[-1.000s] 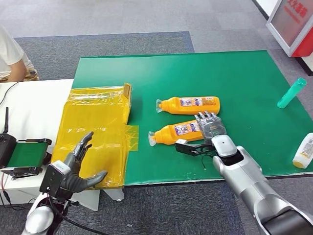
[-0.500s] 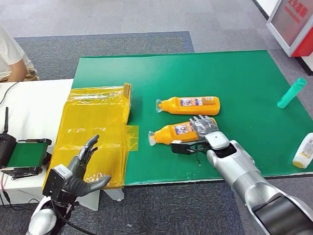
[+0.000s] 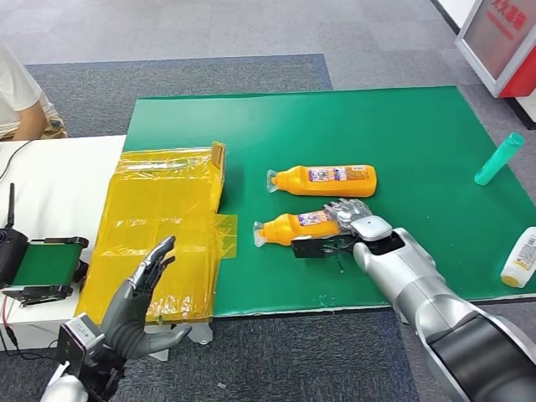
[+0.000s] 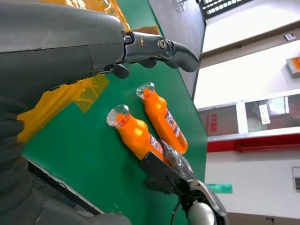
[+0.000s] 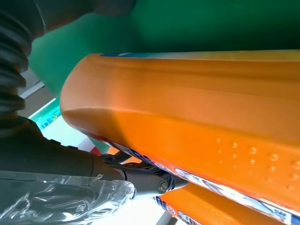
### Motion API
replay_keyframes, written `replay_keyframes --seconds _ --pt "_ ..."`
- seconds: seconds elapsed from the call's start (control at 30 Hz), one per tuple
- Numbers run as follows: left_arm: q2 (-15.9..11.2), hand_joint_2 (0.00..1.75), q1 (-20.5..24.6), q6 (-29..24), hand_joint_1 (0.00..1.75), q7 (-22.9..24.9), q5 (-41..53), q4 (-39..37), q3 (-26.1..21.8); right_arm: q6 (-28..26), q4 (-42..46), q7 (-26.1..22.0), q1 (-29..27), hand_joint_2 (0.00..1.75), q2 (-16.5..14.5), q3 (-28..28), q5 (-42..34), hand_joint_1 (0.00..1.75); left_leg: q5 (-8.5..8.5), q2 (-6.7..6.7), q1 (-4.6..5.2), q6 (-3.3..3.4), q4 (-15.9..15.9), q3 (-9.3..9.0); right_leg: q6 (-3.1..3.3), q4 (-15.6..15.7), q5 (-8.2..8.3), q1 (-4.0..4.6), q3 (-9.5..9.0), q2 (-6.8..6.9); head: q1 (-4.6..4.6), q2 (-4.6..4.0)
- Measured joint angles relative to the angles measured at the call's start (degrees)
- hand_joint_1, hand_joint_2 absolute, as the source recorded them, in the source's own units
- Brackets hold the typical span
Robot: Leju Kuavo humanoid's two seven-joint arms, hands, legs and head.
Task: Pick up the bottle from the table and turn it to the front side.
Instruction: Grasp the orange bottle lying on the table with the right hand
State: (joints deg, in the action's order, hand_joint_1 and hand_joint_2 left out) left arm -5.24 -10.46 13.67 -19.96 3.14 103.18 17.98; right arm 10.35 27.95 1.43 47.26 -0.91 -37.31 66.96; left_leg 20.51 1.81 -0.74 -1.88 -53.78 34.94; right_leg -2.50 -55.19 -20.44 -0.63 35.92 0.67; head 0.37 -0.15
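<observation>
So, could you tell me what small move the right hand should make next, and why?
Probably lift slightly: the right hand appears wrapped around the base of the nearer orange bottle, which lies on the green mat and needs clearance to turn.

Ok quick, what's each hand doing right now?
Left hand: open, fingers apart, holding nothing, over the yellow sheet.
Right hand: wrapped around the base end of the nearer orange bottle on the green mat.

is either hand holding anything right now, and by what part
The right hand grips the nearer orange bottle around its base end, away from the cap. The left hand holds nothing.
</observation>
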Motion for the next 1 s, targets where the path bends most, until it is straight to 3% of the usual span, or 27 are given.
replay_keyframes --seconds 0.07,0.1,0.63,0.83,1.0 --pt "-0.26 1.75 0.00 0.05 0.00 0.02 -0.16 0.31 0.21 0.35 -0.43 -0.14 0.26 1.75 -0.20 -0.14 -0.33 1.64 0.00 0.00 0.00 0.00 0.00 0.00 0.00 0.00 0.01 0.00 0.00 0.00 0.00 0.00" --pt "-0.37 1.75 0.00 0.12 0.00 0.04 -0.25 0.40 0.30 0.50 -0.63 -0.19 0.38 1.75 -0.28 -0.24 -0.50 1.75 0.00 0.00 0.00 0.00 0.00 -0.01 0.00 0.00 0.01 0.00 0.00 0.00 0.00 0.00" --pt "-0.95 1.75 0.22 1.76 0.00 0.01 -0.98 0.53 0.44 -3.80 -1.98 -0.69 0.65 1.75 -0.40 -0.69 -4.48 1.75 -0.01 0.00 0.00 0.01 0.00 -0.03 0.01 0.00 0.03 0.00 0.01 -0.01 0.00 0.00" --pt "-0.91 1.75 0.54 2.43 0.00 -0.13 -1.12 0.53 0.42 -8.33 1.66 -5.08 -2.09 1.75 -0.20 4.51 -16.54 1.75 -0.01 0.00 0.00 0.00 0.00 -0.01 0.02 0.00 0.02 0.01 0.03 0.00 0.00 0.00" --pt "-0.37 1.75 0.77 1.32 0.00 -0.12 -1.95 0.54 -0.28 -8.32 15.38 -9.28 -10.00 1.75 0.52 11.50 -30.96 1.75 0.00 0.00 -0.01 0.01 0.00 0.04 0.01 0.00 -0.01 0.02 0.07 0.02 -0.01 0.00"
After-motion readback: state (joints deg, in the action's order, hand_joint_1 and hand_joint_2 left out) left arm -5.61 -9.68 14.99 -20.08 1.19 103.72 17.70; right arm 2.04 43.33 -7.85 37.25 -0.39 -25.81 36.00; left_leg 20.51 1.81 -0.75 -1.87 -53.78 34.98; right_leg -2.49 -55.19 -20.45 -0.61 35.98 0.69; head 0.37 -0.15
